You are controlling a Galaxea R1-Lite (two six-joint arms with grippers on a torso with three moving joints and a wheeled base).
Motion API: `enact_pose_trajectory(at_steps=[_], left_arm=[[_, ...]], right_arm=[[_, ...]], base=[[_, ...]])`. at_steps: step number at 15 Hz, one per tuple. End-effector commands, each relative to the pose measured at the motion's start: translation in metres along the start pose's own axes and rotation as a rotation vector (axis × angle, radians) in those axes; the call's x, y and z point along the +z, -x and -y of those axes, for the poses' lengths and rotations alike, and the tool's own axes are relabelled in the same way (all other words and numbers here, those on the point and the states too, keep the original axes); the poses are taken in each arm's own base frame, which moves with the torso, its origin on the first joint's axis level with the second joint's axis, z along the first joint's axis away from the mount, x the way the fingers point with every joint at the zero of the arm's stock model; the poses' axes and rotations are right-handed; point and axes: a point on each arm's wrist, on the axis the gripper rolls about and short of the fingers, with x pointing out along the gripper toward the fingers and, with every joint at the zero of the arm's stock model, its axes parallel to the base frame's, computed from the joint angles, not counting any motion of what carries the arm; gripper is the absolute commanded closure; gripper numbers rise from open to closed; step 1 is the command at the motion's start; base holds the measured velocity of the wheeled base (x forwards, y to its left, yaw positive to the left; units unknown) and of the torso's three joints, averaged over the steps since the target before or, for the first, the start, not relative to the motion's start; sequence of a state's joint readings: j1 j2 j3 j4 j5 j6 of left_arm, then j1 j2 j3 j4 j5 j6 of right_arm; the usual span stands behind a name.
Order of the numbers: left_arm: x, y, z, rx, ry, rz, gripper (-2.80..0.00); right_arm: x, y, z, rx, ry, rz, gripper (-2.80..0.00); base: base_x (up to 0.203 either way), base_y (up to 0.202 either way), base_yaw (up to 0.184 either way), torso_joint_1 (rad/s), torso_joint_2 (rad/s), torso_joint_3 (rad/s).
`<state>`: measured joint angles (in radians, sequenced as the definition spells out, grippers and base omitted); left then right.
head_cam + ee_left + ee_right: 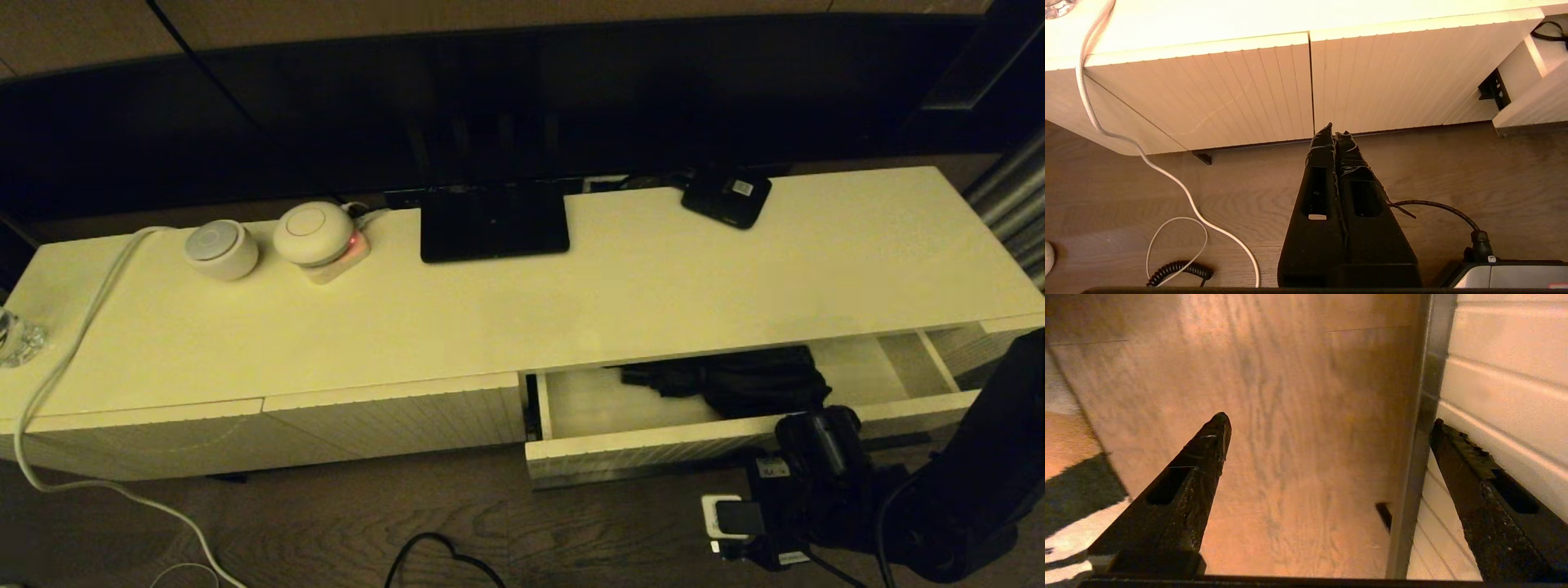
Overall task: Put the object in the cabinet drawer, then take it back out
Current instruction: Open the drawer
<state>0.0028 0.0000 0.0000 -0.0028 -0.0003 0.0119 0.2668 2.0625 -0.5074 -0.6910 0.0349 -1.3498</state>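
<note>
Now the cabinet drawer (653, 453) is standing pulled out, the umbrella (735, 382) lying inside toward its back edge with bare floor at its left end. The right gripper (1331, 424) is hanging spread wide, apparently against the ribbed front; the left gripper (1334, 132), pressed closed, is hovering low before the closed panels (1241, 90).

Two round white devices (277, 239) and a small black box (727, 198) (white-labelled) sit on the cabinet top (653, 286).
</note>
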Motion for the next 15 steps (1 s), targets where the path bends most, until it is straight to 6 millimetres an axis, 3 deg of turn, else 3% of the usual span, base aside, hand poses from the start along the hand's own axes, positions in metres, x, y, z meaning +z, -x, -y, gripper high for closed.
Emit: enact_pose_trajectory(at_steps=[1,10,11,15], left_arm=[[0.000,0.000,0.000,0.001,0.000,-0.001,0.00],[0.000,0.000,0.000,0.001,0.000,-0.001,0.00],[0.000,0.000,0.000,0.001,0.000,-0.001,0.00],[0.000,0.000,0.000,0.001,0.000,-0.001,0.00]], right_arm=[[0.002,0.015,0.007,-0.053,0.011,0.010,-2.80],[0.004,0.058,-0.008,-0.075,0.022,0.025,-2.80],[0.006,0.069,-0.009,-0.086,0.022,0.031,0.00],[0.008,0.124,-0.018,-0.084,-0.018,0.040,0.00]], base=[[0.000,0.000,0.000,0.000,0.00,0.000],[0.000,0.000,0.000,0.000,0.00,0.000],[0.000,0.000,0.000,0.000,0.00,0.000],[0.000,0.000,0.000,0.000,0.00,0.000]])
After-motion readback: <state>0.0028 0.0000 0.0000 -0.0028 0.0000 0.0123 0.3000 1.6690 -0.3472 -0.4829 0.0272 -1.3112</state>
